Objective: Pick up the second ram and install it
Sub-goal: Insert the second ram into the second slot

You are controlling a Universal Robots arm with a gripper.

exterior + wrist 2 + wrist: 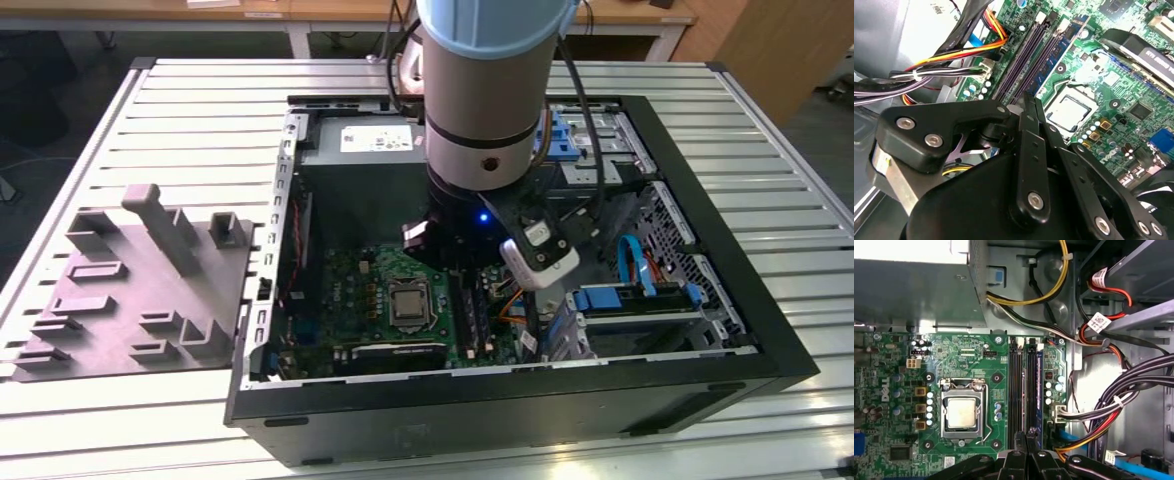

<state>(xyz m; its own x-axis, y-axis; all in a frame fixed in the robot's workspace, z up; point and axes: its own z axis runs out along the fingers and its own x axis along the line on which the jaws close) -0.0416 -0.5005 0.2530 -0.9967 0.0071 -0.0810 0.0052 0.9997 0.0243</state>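
First wrist view: see hand [1026, 440] pressed together, nothing visibly pinched, over slots [1015, 385]; see 1 ram [1039, 375] seated in the last of them. Judge it light, stiff, fragile; grip by short edges.

Counted in the scene: two tables [747, 130]; one open computer case [507, 405]; one motherboard [969, 347]; one processor socket [961, 412]; one seated ram module [1056, 52]; one power supply [360, 150]; one grey moulded fixture [134, 290]; one robot arm [487, 100]; one claw [1027, 435].
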